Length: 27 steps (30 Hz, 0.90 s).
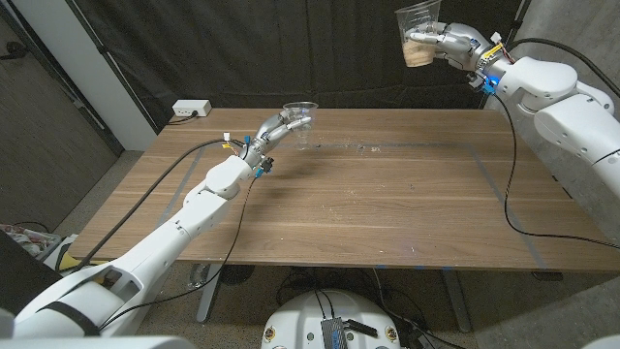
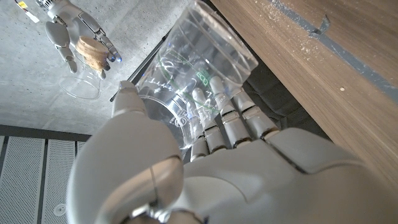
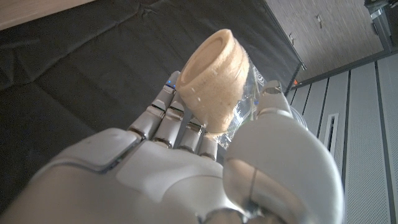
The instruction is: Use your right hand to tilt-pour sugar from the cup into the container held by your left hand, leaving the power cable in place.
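Big wooden table (image 1: 387,199) takes up most of the head view, with a black curtain (image 1: 291,48) hanging behind it. On the far left corner of the table sits a white power strip (image 1: 191,110), its power cable (image 1: 155,189) running along the left arm's side.

The left hand (image 1: 274,131) is stretched out over the far part of the table, gripping the clear empty container (image 1: 301,111) upright, mouth up. In the left wrist view the fingers (image 2: 227,118) are wrapped snug around one side of the container (image 2: 199,81), lying close together, with the thumb (image 2: 127,99) pressing on the opposite side. So it's a full wrap grip, not a pinch.

The right hand (image 1: 450,44) is up high, well above and beyond the table's far right corner, holding the cup (image 1: 418,34) with sugar (image 1: 419,55) sitting in the bottom. The cup looks roughly upright, maybe a slight lean. In the right wrist view the fingers (image 3: 174,124) curl round one side of the cup (image 3: 242,93) and the thumb (image 3: 273,99) closes in from the other side, with the sugar (image 3: 214,74) showing as a tan plug through the plastic.

The cup and container are well apart, no sugar in the container.
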### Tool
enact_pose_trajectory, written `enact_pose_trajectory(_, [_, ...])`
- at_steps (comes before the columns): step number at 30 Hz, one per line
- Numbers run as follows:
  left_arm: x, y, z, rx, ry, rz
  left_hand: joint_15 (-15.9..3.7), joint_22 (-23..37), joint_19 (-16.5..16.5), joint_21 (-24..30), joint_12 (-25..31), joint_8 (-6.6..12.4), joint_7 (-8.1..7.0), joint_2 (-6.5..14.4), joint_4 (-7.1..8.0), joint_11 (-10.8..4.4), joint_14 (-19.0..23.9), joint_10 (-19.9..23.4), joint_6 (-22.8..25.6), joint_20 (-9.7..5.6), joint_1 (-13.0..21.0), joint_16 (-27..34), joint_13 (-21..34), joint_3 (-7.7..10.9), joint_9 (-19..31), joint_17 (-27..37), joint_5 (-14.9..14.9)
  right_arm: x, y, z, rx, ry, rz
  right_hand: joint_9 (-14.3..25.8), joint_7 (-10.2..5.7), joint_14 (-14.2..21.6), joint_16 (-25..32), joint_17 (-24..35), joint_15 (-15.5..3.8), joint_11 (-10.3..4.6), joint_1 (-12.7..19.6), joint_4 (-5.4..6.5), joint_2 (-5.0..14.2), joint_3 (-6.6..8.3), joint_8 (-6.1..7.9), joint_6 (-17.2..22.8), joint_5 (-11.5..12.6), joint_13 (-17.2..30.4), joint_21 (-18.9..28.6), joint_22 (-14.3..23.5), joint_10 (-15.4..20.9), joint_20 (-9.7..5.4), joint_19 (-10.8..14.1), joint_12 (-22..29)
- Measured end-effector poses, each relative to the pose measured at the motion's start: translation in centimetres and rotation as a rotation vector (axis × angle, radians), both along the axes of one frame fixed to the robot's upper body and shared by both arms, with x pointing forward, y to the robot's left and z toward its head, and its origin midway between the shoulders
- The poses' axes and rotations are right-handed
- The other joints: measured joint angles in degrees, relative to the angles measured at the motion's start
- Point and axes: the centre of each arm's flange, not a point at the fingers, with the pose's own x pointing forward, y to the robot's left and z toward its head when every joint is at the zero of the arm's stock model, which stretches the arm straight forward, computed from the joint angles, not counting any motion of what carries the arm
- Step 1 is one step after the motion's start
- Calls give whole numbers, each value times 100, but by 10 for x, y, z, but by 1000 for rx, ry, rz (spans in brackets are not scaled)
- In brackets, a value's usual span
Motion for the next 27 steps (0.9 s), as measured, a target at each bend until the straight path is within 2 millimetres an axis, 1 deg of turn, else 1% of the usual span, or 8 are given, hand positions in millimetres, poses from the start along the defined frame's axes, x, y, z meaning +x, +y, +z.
enact_pose_trajectory(6, [-2,-1,1,27,-10,-12,0,0,0,0,43,0,31,7,0,31,0,31,31,0,52,0,31,0,0,27,0,-3,9,1,-45,23,-5,1,3,-1,-1,-3,1,0,22,-9,10,10,-32,-4,-13,26,0,0,0,18,-21,-10])
enact_pose_trajectory(10, [-3,-3,1,40,-16,-21,0,0,0,0,45,21,32,7,0,33,0,31,31,0,52,0,31,0,0,27,0,-10,17,5,-72,14,2,17,24,-1,-40,-3,1,0,22,-25,10,26,-32,-24,-43,26,0,0,0,-22,-62,-24])
enact_pose_trajectory(14, [-4,-6,2,56,-24,-32,20,0,0,0,45,21,40,-14,0,40,20,38,40,0,74,0,30,0,0,27,0,-11,22,4,-106,41,-7,31,25,-1,-40,6,1,0,22,-25,10,26,-32,-25,-43,53,0,0,0,-22,-61,-26])
enact_pose_trajectory(17, [-5,-8,3,66,-29,-40,20,0,0,0,45,20,51,-8,0,41,20,39,50,0,81,0,32,0,0,27,0,-13,28,3,-133,52,-9,32,34,-2,-41,17,2,30,22,-33,11,35,-32,-34,-43,60,0,1,-30,-22,-61,-26])
enact_pose_trajectory(19, [-5,-9,3,71,-33,-46,0,0,0,0,46,39,51,-7,-1,41,42,40,50,0,81,0,53,-1,0,27,0,-16,33,5,-150,50,-5,32,54,-3,-45,17,3,60,22,-19,11,81,-32,-55,-44,76,0,-10,-61,-22,-61,-26])
enact_pose_trajectory(21, [-6,-10,3,76,-34,-50,-10,0,0,0,45,43,55,-6,-24,40,52,60,54,0,84,-13,56,-24,8,32,0,-15,36,2,-171,71,-13,32,54,-44,-45,26,0,60,23,-19,11,81,-32,-55,-44,80,0,-26,-61,-22,-61,-41])
enact_pose_trajectory(23, [-6,-11,2,81,-37,-57,-10,0,0,0,70,43,63,-31,-24,40,52,61,62,0,166,-43,56,-24,16,53,0,-17,42,4,-194,74,-10,50,54,-45,-46,37,2,60,81,-20,69,81,-71,-55,-70,81,0,-26,-61,-22,-61,-51])
enact_pose_trajectory(27, [-7,-13,2,89,-40,-67,-10,0,0,0,88,43,72,-31,-26,40,52,61,71,0,166,-45,56,-22,17,53,26,-18,52,4,-235,90,-11,59,84,-45,-50,54,2,41,81,-42,69,104,-71,-85,-71,105,0,-26,-82,9,-92,-51])
